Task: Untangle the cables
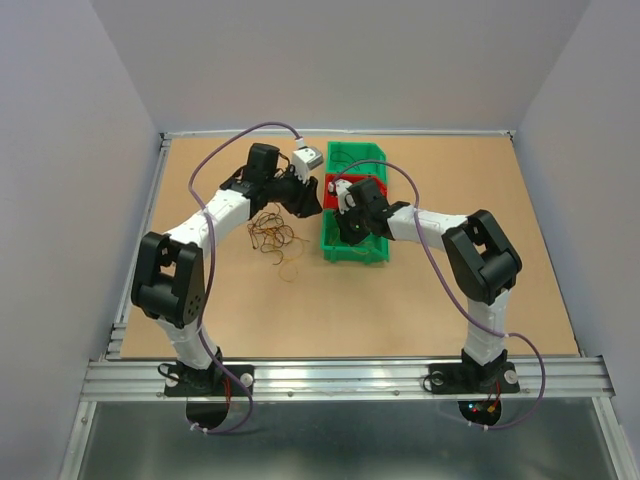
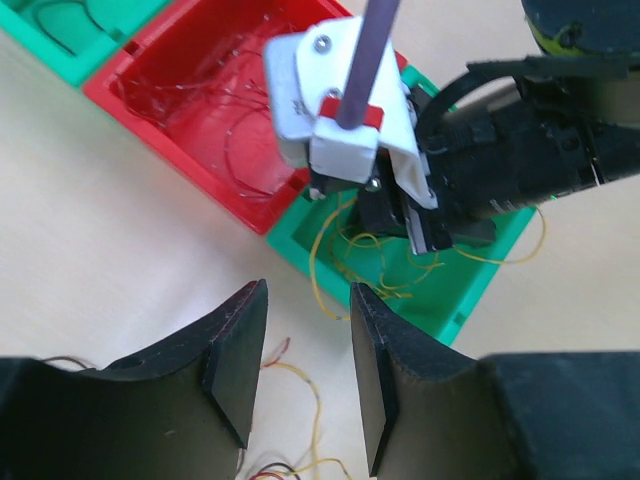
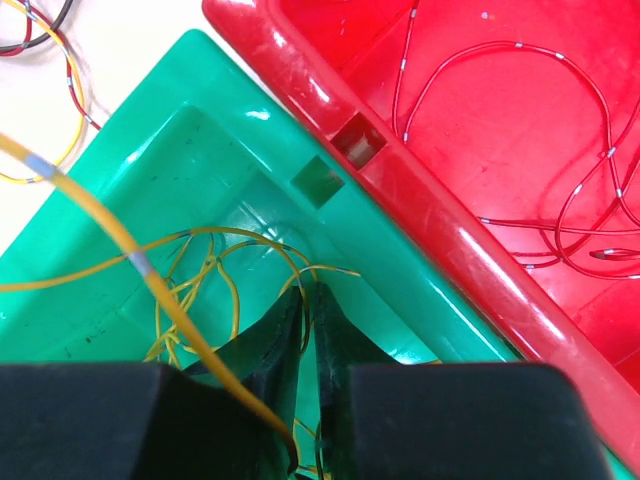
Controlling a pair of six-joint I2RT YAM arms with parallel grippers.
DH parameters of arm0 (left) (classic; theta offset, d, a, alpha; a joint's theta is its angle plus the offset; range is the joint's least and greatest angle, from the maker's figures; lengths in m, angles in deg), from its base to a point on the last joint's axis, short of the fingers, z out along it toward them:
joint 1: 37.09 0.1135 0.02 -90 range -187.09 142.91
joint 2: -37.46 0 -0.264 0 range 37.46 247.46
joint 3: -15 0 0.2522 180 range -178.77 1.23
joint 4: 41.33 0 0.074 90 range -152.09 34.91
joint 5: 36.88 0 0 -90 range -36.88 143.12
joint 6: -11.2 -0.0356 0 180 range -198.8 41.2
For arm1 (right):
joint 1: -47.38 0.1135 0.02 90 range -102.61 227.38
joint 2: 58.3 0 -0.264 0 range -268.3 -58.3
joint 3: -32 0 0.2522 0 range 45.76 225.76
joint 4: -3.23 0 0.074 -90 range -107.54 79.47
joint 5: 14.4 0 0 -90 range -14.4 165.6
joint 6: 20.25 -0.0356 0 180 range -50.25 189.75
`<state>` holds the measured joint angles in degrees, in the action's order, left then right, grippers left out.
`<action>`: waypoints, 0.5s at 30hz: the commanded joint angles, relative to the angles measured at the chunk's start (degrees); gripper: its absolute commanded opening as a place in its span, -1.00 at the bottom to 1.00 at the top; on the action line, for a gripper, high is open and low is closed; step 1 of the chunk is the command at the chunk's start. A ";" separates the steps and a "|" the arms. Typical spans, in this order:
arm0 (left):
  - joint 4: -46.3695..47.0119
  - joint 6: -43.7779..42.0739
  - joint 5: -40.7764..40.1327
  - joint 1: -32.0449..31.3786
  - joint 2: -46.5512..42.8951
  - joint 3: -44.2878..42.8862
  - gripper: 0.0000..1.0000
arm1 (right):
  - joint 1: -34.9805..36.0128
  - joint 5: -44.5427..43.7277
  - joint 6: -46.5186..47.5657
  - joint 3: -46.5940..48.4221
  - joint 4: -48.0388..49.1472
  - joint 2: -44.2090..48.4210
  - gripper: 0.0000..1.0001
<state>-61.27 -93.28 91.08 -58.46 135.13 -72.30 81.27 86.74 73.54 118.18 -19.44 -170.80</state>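
A tangle of dark, reddish and yellow cables [image 1: 272,234] lies on the table left of the bins, with a loose yellow loop [image 1: 290,268] nearer me. My left gripper [image 1: 308,203] is open and empty above the table beside the bins; in the left wrist view [image 2: 308,340] a yellow strand [image 2: 312,400] lies below its jaws. My right gripper [image 1: 348,232] is down in the near green bin [image 3: 230,110]. Its jaws [image 3: 311,292] are shut on a yellow cable [image 3: 200,280] from the bunch lying there. Red cables [image 3: 590,200] lie in the red bin [image 3: 420,210].
The green and red bins [image 1: 372,158] stand in a row at the table's middle back. The right arm's wrist [image 2: 340,110] hangs just ahead of my left gripper. A yellow strand [image 2: 320,270] hangs over the green bin's wall onto the table.
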 commanded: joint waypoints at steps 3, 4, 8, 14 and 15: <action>-3.23 -0.81 2.14 -2.10 0.68 -0.38 0.00 | 0.56 -1.47 -0.89 -1.14 1.44 2.73 -0.65; -3.23 -0.73 1.43 -2.36 1.64 -0.47 0.00 | 0.56 -1.56 -0.89 -1.23 1.52 2.65 -0.64; -3.06 -0.29 1.24 -2.45 4.02 -1.43 -0.02 | 0.65 -1.47 -0.89 -1.32 1.61 2.65 -0.64; -1.39 -0.46 -2.70 -4.12 6.57 -1.96 -0.74 | 0.56 -1.21 -1.16 -2.28 2.31 4.31 -0.64; -1.04 -0.46 -3.41 -4.38 6.66 -1.87 -0.91 | 0.56 -1.12 -1.16 -2.72 2.58 4.75 -0.62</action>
<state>-63.37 -93.17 90.53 -61.73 142.12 -72.39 81.27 85.82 72.88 117.61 -19.05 -170.26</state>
